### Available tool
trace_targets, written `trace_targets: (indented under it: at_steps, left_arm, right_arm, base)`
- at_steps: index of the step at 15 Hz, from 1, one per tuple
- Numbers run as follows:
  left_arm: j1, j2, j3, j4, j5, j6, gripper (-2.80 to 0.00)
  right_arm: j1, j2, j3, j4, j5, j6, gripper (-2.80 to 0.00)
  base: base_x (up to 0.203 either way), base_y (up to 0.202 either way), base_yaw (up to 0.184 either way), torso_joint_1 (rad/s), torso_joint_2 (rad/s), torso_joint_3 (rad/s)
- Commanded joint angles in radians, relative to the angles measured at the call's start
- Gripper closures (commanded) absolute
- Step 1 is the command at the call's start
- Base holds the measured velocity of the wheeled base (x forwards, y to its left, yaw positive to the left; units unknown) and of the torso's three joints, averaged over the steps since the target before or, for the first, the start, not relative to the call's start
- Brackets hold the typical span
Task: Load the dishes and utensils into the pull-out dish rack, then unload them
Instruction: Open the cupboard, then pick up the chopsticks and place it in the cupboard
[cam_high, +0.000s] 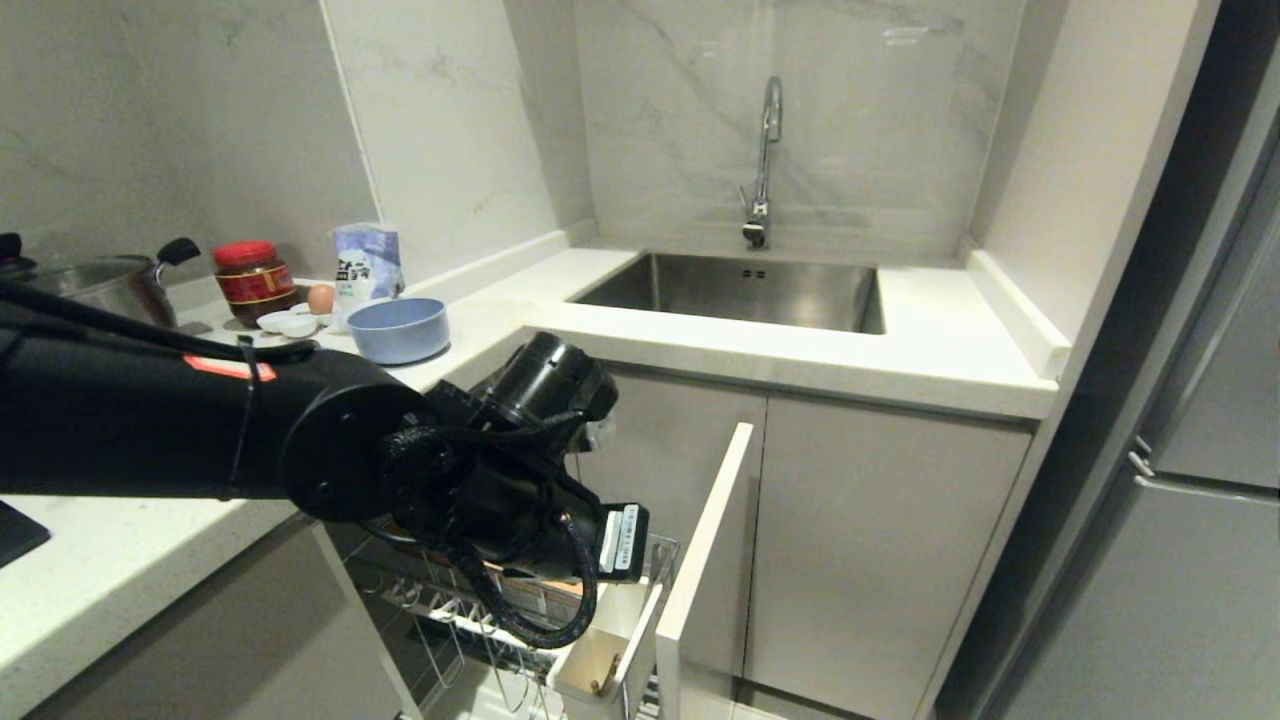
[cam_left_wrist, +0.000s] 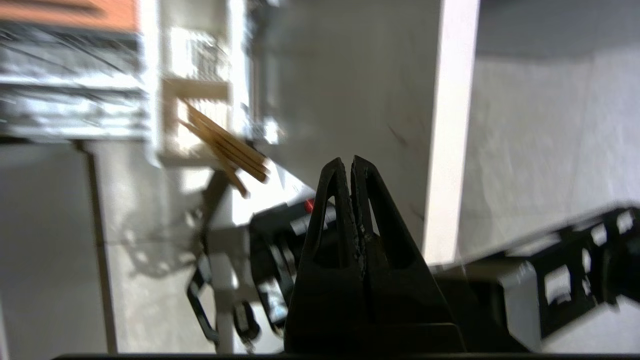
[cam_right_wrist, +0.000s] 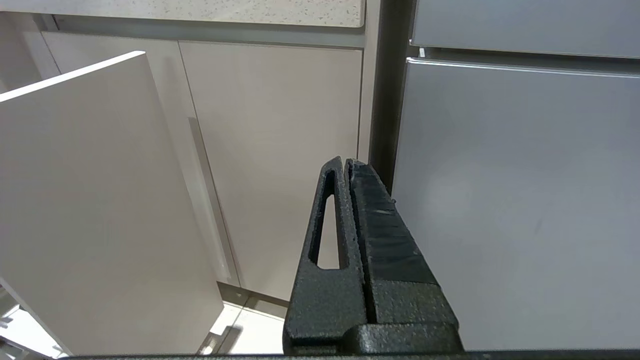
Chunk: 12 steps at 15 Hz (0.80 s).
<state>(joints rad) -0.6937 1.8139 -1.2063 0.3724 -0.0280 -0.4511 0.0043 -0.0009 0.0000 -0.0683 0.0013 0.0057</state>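
The fingers (cam_left_wrist: 345, 200) of the left gripper (cam_left_wrist: 351, 165) are pressed together on nothing, filling the lower middle of the left wrist view; above and to their left, the pair of chopsticks (cam_left_wrist: 227, 145) stands in the white utensil caddy (cam_left_wrist: 165, 125), its long axis running diagonally, the free ends pointing toward the lower right of the frame and the other ends sunk in the caddy at upper left. The white panel front (cam_left_wrist: 450, 125) is a tall bright band right of centre. In the head view the left arm (cam_high: 200, 430) crosses from the left edge to the lower middle, over the pull-out dish rack (cam_high: 480, 610), whose caddy (cam_high: 600, 650) sits at the bottom against the panel front (cam_high: 700, 560). The pale-blue bowl (cam_high: 398, 330) rests upright on the counter (cam_high: 120, 570) at upper left. In the right wrist view the right gripper (cam_right_wrist: 347, 162) shows its fingers (cam_right_wrist: 370, 220) closed together, empty, before cabinet doors (cam_right_wrist: 270, 150).
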Motion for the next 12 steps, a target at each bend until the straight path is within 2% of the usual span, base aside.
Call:
trace_targets:
  at_steps: [1,4,7,10,12]
  left_arm:
    - [0.021,-0.087,-0.013,0.002,0.042,0.001,0.00]
    - [0.073,-0.220,-0.054,0.001,0.104,0.003,0.00]
    - [0.168,-0.331,-0.136,0.000,0.190,0.004,0.00]
    - [0.243,-0.383,-0.209,0.002,0.329,0.007,0.00]
    - [0.277,-0.430,-0.217,0.002,0.349,0.061,0.00]
  right_arm:
    - [0.000,-0.001,0.023,-0.001,0.000,0.000,0.00]
    - [0.000,-0.001,0.023,-0.001,0.000,0.000,0.00]
    - [0.000,-0.001,0.023,-0.001,0.000,0.000,0.00]
    - [0.000,-0.001,0.023,-0.001,0.000,0.000,0.00]
    - [0.000,-0.001,0.023,-0.001,0.000,0.000,0.00]
  base:
    - [0.000,0.000,0.000,0.000,0.00,0.000]
    - [0.000,0.000,0.000,0.000,0.00,0.000]
    - [0.000,0.000,0.000,0.000,0.00,0.000]
    - [0.000,0.000,0.000,0.000,0.00,0.000]
    - [0.000,0.000,0.000,0.000,0.00,0.000]
